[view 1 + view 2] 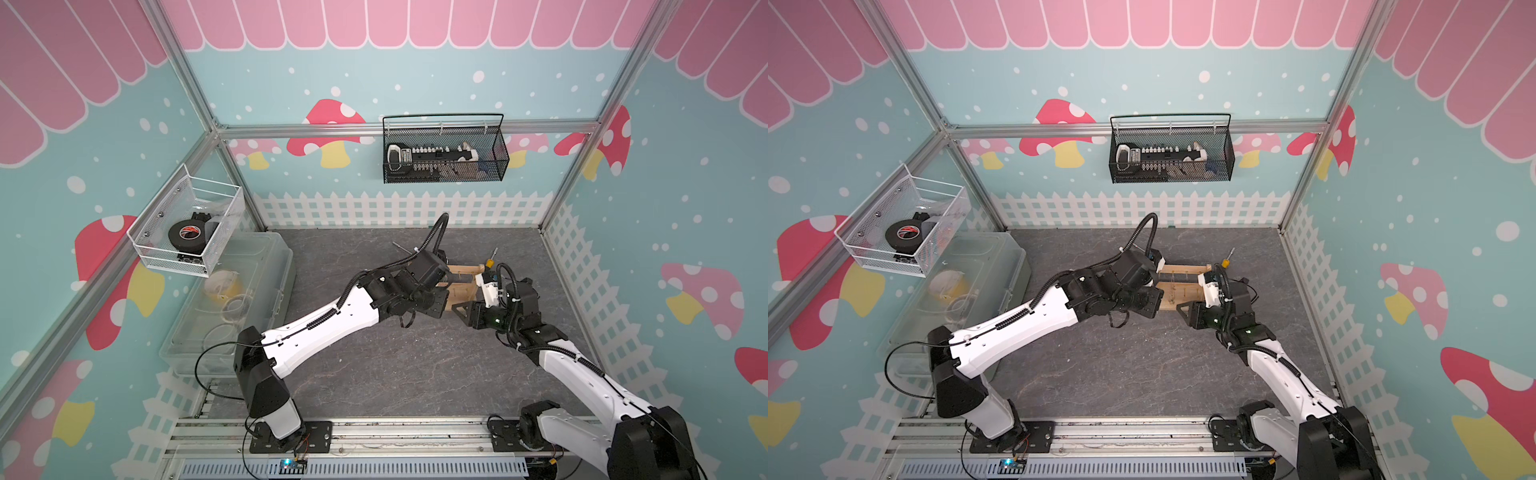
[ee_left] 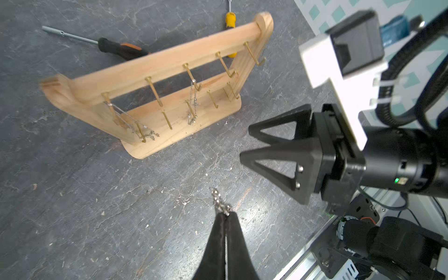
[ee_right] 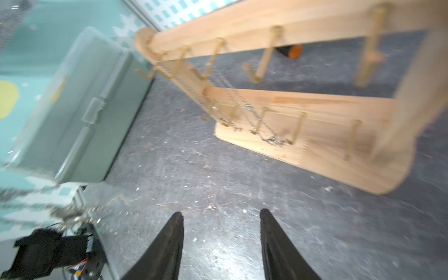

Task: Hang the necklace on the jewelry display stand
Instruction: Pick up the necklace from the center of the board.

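Note:
The light-wood jewelry display stand (image 2: 157, 70) stands at mid-table between both arms, seen in both top views (image 1: 463, 289) (image 1: 1183, 291) and blurred in the right wrist view (image 3: 315, 150). Two silver chains (image 2: 192, 104) (image 2: 128, 121) hang from its gold pegs. My left gripper (image 2: 225, 214) is shut on a short bunch of the silver necklace (image 2: 220, 202), held over the table in front of the stand. My right gripper (image 3: 221, 212) is open with nothing between its fingers, and it points toward the left gripper (image 2: 245, 142). A blurred stretch of chain (image 3: 72, 214) shows beside it.
A black-and-orange screwdriver (image 2: 121, 48) and a yellow one (image 2: 230, 21) lie behind the stand. A clear plastic box (image 1: 232, 299) sits at the table's left edge. A white wire basket (image 1: 187, 224) and a black mesh basket (image 1: 444, 153) hang on the walls.

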`<state>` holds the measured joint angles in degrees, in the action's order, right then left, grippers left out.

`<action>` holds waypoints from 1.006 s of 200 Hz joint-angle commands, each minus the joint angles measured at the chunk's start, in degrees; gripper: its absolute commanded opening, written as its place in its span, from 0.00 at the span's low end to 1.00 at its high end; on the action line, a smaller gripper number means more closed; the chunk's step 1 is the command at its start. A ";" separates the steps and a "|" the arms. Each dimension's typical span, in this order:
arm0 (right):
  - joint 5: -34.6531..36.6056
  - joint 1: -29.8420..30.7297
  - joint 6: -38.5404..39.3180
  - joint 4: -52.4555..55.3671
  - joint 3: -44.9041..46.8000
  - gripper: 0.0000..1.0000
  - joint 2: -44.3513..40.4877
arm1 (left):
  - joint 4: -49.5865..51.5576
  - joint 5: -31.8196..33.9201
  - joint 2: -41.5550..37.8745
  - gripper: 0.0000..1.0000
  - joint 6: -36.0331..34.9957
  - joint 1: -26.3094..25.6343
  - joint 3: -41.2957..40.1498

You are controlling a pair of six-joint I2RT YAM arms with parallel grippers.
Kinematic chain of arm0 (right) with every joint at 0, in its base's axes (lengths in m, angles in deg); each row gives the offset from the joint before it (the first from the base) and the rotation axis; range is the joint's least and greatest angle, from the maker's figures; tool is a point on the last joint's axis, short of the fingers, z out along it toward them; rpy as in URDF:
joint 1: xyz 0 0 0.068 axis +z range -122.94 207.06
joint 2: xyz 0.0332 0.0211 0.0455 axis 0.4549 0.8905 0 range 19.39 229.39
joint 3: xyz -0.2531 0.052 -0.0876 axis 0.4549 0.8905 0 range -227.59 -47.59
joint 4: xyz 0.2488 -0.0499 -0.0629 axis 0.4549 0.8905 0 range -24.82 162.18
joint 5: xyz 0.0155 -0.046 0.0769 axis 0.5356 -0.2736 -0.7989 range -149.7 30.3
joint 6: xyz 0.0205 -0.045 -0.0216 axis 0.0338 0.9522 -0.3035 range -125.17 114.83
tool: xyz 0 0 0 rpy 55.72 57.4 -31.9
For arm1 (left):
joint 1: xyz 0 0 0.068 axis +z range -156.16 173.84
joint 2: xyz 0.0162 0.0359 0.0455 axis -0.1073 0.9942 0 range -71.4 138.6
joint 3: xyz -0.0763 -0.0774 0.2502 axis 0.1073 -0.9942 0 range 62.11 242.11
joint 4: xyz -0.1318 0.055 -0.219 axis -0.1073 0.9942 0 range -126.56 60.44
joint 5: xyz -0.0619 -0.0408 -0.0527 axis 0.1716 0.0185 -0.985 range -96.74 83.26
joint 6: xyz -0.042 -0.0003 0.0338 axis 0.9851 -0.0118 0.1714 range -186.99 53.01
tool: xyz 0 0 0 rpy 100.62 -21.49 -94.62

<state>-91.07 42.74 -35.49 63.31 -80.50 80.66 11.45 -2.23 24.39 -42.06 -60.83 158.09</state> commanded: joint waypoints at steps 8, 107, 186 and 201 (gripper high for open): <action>-10.74 1.09 0.61 -15.77 1.36 0.54 -1.01 | 2.58 -2.43 -1.72 0.00 -2.03 1.12 2.34; -21.86 2.86 10.15 -20.99 1.03 0.54 0.57 | 2.84 -9.61 -2.28 0.00 -3.38 1.61 1.93; -27.07 4.44 10.75 -21.07 0.64 0.43 1.76 | 2.09 -11.02 -2.44 0.00 -2.95 1.59 1.49; -26.98 4.49 10.60 -21.15 0.37 0.37 2.51 | 1.84 -10.89 -2.65 0.00 -2.86 1.59 1.35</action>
<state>-116.16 46.68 -26.07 43.75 -79.82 81.86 13.75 -12.20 23.30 -43.88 -59.48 159.14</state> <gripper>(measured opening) 0.398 0.050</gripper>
